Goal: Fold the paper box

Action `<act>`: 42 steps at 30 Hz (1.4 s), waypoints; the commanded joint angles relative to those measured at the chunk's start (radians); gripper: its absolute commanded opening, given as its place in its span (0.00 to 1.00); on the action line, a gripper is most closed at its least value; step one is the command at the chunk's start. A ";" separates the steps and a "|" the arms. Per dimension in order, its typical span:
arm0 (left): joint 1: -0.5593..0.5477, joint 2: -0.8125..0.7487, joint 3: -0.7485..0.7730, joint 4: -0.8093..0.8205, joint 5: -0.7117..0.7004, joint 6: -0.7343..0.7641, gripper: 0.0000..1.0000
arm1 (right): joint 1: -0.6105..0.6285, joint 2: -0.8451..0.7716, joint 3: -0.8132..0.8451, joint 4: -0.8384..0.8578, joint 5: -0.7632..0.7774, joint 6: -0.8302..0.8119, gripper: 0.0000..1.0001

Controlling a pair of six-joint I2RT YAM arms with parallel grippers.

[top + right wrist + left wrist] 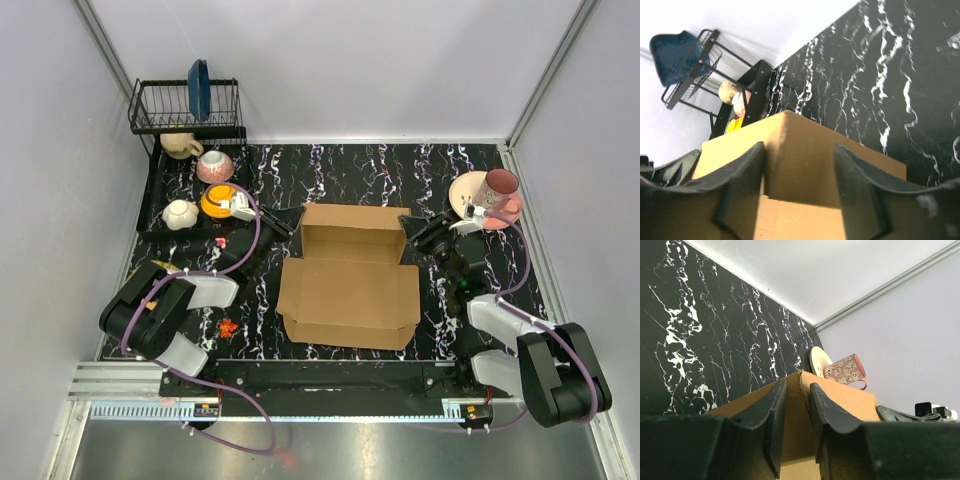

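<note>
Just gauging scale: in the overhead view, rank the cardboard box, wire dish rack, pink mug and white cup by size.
Largest: paper box.
Next: dish rack.
Last: pink mug and white cup, which look about alike, so I won't rank them.

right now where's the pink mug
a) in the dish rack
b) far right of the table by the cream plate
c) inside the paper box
b: the pink mug stands at the table's far right, against the cream plate.
</note>
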 commanded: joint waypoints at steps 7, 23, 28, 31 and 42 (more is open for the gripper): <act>-0.024 -0.099 0.015 -0.395 0.041 0.062 0.48 | 0.003 -0.220 0.133 -0.638 0.114 -0.099 0.85; 0.043 -0.327 0.185 -0.774 -0.124 0.194 0.75 | 0.019 -0.314 0.526 -1.000 0.125 -0.396 0.94; 0.051 -0.376 0.254 -0.889 -0.218 0.208 0.85 | 0.133 -0.235 0.681 -1.103 0.257 -0.543 0.94; 0.051 -0.430 0.277 -0.956 -0.247 0.210 0.85 | 0.311 -0.154 0.797 -1.140 0.451 -0.715 0.97; 0.049 -0.922 0.110 -1.165 -0.293 0.185 0.83 | 0.940 0.002 0.733 -0.934 0.969 -1.591 0.99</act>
